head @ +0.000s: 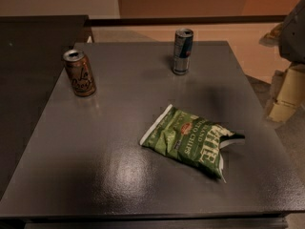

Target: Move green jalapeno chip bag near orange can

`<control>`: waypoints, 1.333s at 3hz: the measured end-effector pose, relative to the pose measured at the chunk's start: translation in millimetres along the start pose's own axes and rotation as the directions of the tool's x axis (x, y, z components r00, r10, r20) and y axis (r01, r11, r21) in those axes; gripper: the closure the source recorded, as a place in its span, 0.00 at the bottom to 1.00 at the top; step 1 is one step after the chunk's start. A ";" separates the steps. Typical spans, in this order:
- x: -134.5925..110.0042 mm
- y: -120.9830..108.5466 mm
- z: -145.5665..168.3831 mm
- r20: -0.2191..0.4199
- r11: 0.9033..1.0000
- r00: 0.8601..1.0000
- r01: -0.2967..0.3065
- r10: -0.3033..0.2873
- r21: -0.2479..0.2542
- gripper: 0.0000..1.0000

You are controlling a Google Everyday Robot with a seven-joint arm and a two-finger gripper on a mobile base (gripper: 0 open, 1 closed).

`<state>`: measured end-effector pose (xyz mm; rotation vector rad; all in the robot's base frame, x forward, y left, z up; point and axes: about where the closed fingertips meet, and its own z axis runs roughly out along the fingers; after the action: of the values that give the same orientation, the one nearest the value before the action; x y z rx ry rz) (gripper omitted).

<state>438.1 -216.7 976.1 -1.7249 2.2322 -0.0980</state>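
Note:
The green jalapeno chip bag (190, 140) lies flat on the dark grey table (119, 175), right of centre and toward the front, with its white lettering facing up. The orange can (79, 73) stands upright near the table's back left corner, well apart from the bag. My gripper (286, 97) is at the right edge of the view, beyond the table's right side and level with its middle. It is away from both the bag and the can, and nothing shows in it.
A tall slim silver-and-blue can (182, 51) stands upright near the table's back edge, right of centre. A dark counter (33, 46) adjoins the table on the left. Light floor lies behind and to the right.

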 end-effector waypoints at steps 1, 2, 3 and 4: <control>0.0 0.0 0.0 0.000 1.000 1.000 0.000 0.000 0.000 0.00; -6.1 4.1 4.1 0.005 1.000 1.000 0.026 -0.025 -0.012 0.00; -19.3 21.9 27.7 0.039 0.996 0.998 0.054 -0.052 -0.072 0.00; -38.9 51.5 57.9 0.094 0.984 0.993 0.085 -0.071 -0.154 0.00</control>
<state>415.5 -157.7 916.6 -1.8602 2.1602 0.1381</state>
